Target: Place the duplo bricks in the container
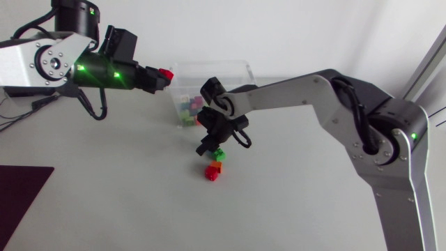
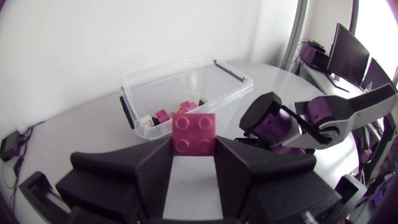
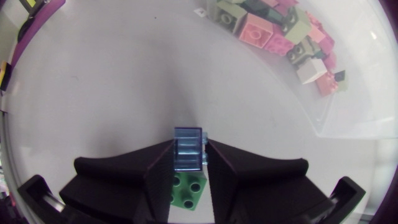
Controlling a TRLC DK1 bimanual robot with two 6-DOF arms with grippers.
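My left gripper (image 1: 160,77) hangs above the table, left of the clear plastic container (image 1: 240,72), shut on a red brick (image 1: 166,73). The left wrist view shows that brick (image 2: 194,127) clamped between the fingertips of the left gripper (image 2: 194,151), with the container (image 2: 231,84) ahead. My right gripper (image 1: 210,145) is down at the table in front of the container, shut on a small blue brick (image 3: 188,148) that sits over a green brick (image 3: 189,190). Green (image 1: 219,154), orange (image 1: 217,166) and red (image 1: 212,173) bricks lie under and beside it.
The container (image 3: 348,118) holds several mixed bricks (image 3: 280,28) and stands at the back middle of the white table. A dark mat (image 1: 21,192) lies at the front left corner. My right arm's gripper (image 2: 273,124) shows beside the container in the left wrist view.
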